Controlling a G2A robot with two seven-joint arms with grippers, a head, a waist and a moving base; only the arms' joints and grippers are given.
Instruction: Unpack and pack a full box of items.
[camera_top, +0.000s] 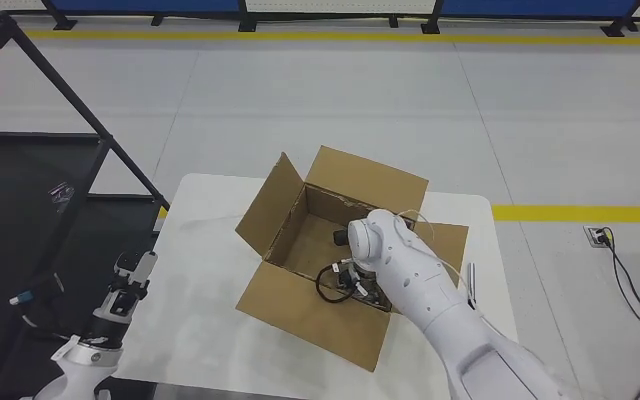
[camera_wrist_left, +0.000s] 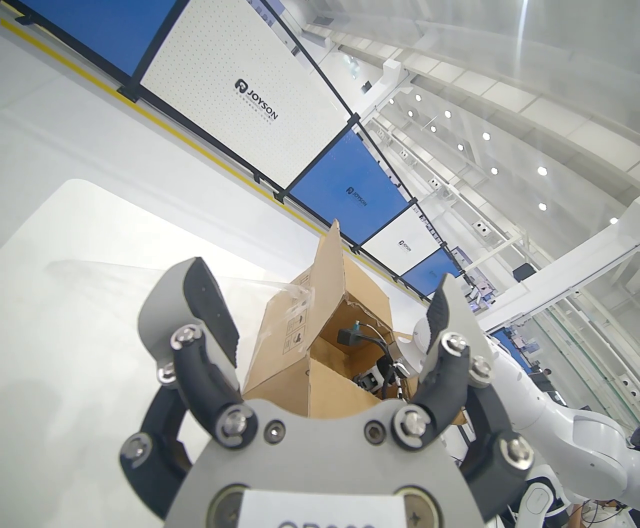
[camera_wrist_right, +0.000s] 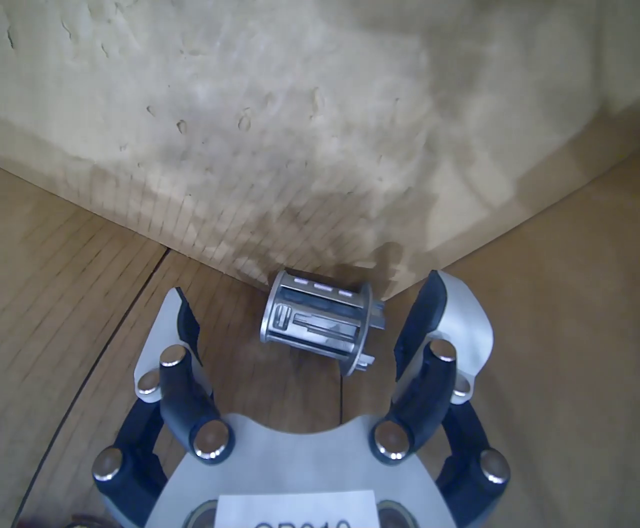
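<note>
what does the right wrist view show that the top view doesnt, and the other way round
Right wrist view: a ribbed metal cylinder lying on the cardboard box floor against a wall, between the fingers of the open right end effector. Top view: the white table, the box's opened flaps, a black cable inside, and the left end effector by the table's edge. Shared: the box's brown interior.

You have a white table with rounded corners. An open cardboard box stands on it, flaps spread, and a thin dark stick lies just beside the box.
</note>
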